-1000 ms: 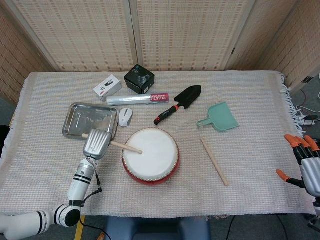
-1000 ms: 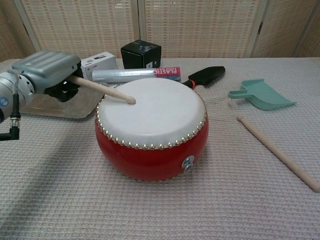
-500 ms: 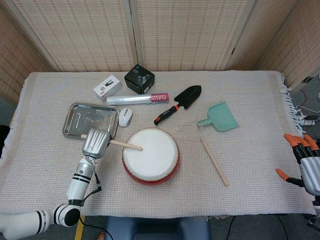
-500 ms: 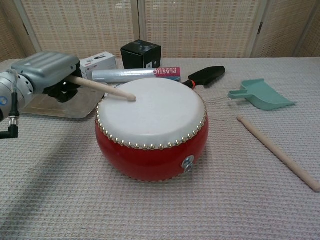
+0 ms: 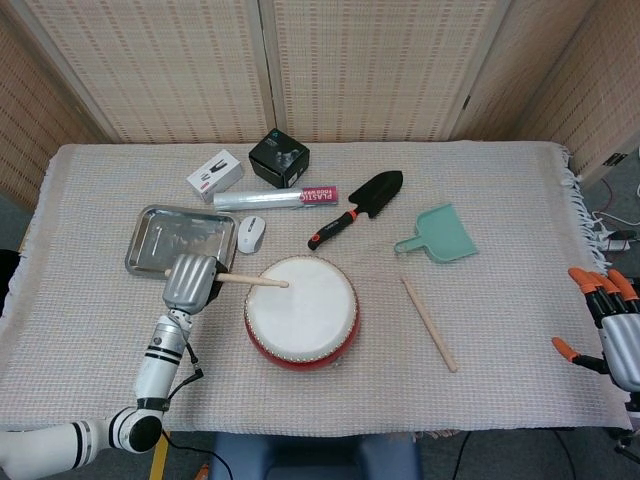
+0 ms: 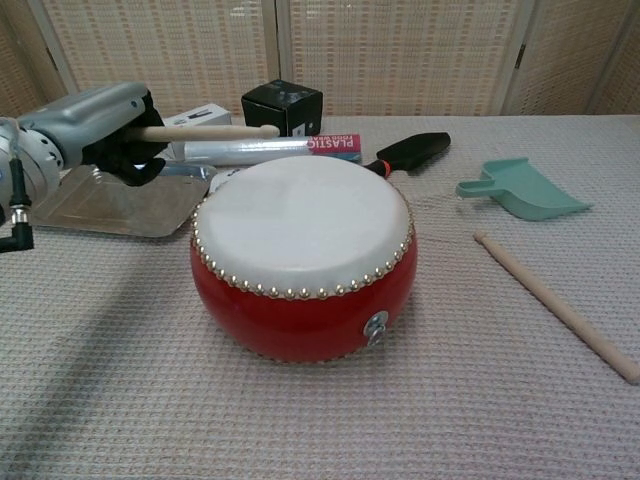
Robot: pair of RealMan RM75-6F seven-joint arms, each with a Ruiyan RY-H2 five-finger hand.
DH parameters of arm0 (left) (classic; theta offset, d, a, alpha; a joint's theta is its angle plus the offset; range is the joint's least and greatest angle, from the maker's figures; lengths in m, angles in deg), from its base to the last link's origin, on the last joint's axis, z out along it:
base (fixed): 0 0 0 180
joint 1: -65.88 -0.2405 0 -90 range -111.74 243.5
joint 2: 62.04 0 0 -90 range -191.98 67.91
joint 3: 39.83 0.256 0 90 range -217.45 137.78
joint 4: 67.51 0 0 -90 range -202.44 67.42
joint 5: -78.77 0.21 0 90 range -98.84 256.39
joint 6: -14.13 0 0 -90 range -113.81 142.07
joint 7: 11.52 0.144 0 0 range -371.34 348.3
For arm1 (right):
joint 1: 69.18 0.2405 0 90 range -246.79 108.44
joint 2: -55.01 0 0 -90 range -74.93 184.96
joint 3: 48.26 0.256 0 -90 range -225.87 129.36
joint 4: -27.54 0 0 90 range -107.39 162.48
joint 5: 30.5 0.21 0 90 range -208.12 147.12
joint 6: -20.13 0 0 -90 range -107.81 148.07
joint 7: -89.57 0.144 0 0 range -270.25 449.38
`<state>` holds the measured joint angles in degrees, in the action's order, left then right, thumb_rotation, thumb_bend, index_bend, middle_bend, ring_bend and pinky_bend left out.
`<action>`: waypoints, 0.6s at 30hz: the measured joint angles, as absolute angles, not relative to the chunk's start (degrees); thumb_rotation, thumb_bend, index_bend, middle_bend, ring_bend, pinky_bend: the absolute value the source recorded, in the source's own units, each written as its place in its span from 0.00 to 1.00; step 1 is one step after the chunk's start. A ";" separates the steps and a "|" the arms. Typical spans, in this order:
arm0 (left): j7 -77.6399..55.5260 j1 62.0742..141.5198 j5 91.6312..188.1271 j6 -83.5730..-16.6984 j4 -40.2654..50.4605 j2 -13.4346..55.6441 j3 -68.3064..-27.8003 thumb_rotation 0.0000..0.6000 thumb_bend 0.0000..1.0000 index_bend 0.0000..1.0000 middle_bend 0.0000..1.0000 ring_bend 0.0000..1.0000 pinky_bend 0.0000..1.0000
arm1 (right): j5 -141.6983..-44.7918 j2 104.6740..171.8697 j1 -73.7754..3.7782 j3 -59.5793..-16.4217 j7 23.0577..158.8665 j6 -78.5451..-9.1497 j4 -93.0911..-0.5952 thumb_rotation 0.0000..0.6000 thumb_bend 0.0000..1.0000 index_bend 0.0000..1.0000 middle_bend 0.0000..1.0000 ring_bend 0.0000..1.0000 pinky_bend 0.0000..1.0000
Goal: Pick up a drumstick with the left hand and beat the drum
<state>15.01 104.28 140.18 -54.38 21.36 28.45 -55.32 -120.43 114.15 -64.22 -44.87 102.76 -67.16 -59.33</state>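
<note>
A red drum (image 5: 301,311) (image 6: 303,256) with a white skin stands near the table's front middle. My left hand (image 5: 190,282) (image 6: 95,125) grips a wooden drumstick (image 5: 250,280) (image 6: 205,132) just left of the drum. The stick lies roughly level, its tip raised above the far left part of the skin, not touching it. A second drumstick (image 5: 429,323) (image 6: 553,303) lies on the cloth to the right of the drum. My right hand (image 5: 608,327) hangs at the far right edge beyond the table, fingers spread, holding nothing.
A metal tray (image 5: 178,240) (image 6: 112,204) lies behind my left hand. Behind the drum are a computer mouse (image 5: 250,234), a plastic-wrap roll (image 5: 275,198), a white box (image 5: 215,175), a black box (image 5: 279,158), a black trowel (image 5: 358,205) and a teal dustpan (image 5: 440,236).
My left hand has tipped upward and lifted the drumstick's tip off the drum skin; the stick now sits level above the drum. The right hand has not moved.
</note>
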 measured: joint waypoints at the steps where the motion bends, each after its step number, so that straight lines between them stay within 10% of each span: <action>1: 15.49 104.33 140.27 -54.31 21.18 28.46 -55.26 1.00 0.65 1.00 1.00 1.00 1.00 | -120.41 114.14 -64.21 -44.86 102.73 -67.15 -59.36 1.00 0.18 0.00 0.10 0.00 0.03; 18: 18.74 104.50 143.25 -57.41 20.50 29.24 -54.04 1.00 0.65 1.00 1.00 1.00 1.00 | -119.02 112.92 -64.04 -45.93 97.54 -64.01 -62.20 1.00 0.18 0.00 0.09 0.00 0.00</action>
<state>18.74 104.50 143.25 -57.41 20.50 29.24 -54.04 -119.02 112.92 -64.04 -45.93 97.54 -64.01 -62.20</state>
